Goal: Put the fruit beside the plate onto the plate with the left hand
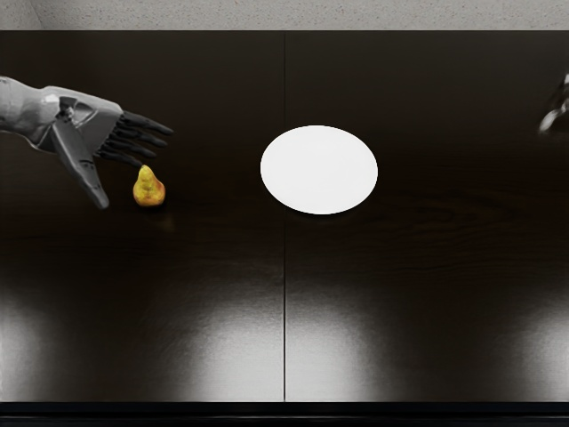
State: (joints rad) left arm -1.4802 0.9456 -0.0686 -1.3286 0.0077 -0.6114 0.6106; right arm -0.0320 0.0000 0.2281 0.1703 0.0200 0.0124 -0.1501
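Near left edge of desk (pixel 427 294), left hand (pixel 96 133) hovers beside pear (pixel 148 188), fingers spread w/ nothing held, prob. to straddle it; plate (pixel 318 169) waits mid-desk; right hand (pixel 556 110) parked at right edge.

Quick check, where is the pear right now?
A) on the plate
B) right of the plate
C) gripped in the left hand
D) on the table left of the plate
D: the pear sits on the table left of the plate, the open left hand beside it.
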